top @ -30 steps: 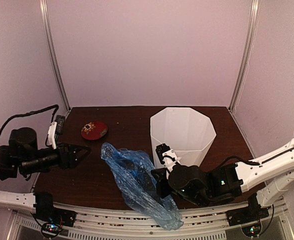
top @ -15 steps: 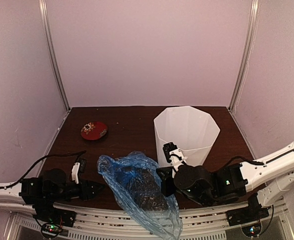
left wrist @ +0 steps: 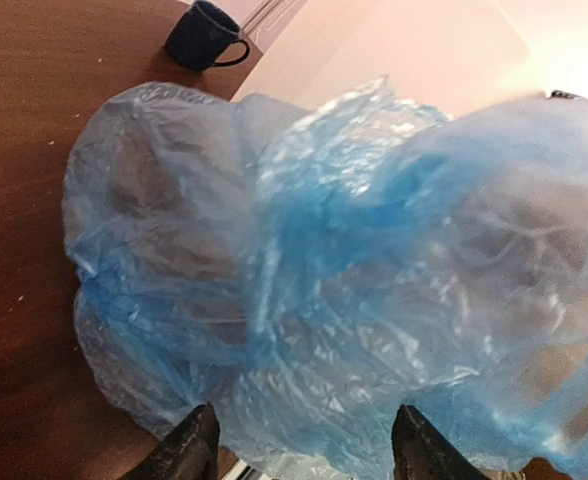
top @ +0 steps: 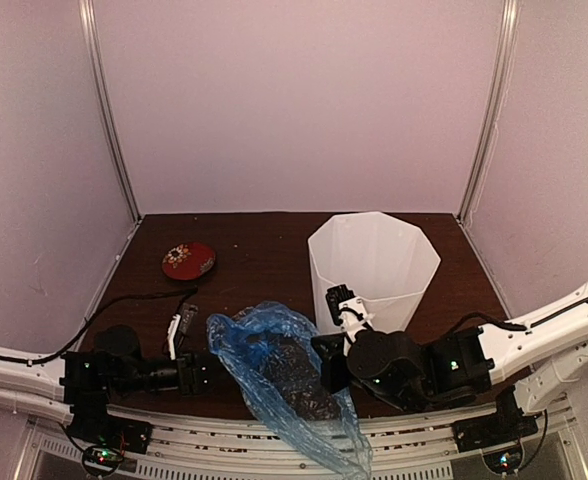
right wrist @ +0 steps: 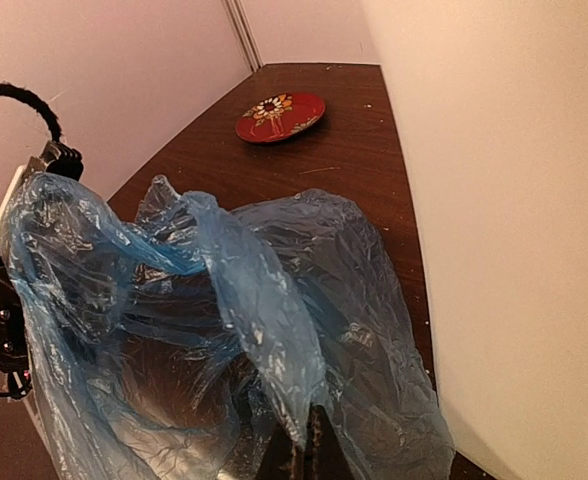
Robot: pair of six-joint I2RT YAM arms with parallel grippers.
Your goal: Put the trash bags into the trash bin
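Observation:
The light-blue trash bag [top: 274, 370] lies bunched at the front middle of the table and hangs over its near edge. The white faceted trash bin [top: 374, 265] stands upright just right of it. My right gripper [top: 326, 365] is shut on a fold of the bag [right wrist: 254, 300], with the bin wall [right wrist: 494, 200] close on its right. My left gripper [top: 209, 372] is low at the bag's left edge. In the left wrist view it [left wrist: 304, 455] is open, and the bag [left wrist: 354, 290] fills the view just beyond and between the fingertips [left wrist: 189, 450].
A red patterned plate [top: 188, 261] lies at the back left and also shows in the right wrist view [right wrist: 279, 115]. A dark blue mug [left wrist: 202, 35] stands on the table beyond the bag in the left wrist view. Enclosure walls stand on three sides.
My left arm has swung down to the front edge and moved right up to the bag. The right gripper kept hold, and the bag opened out wider. The bin shifted slightly right.

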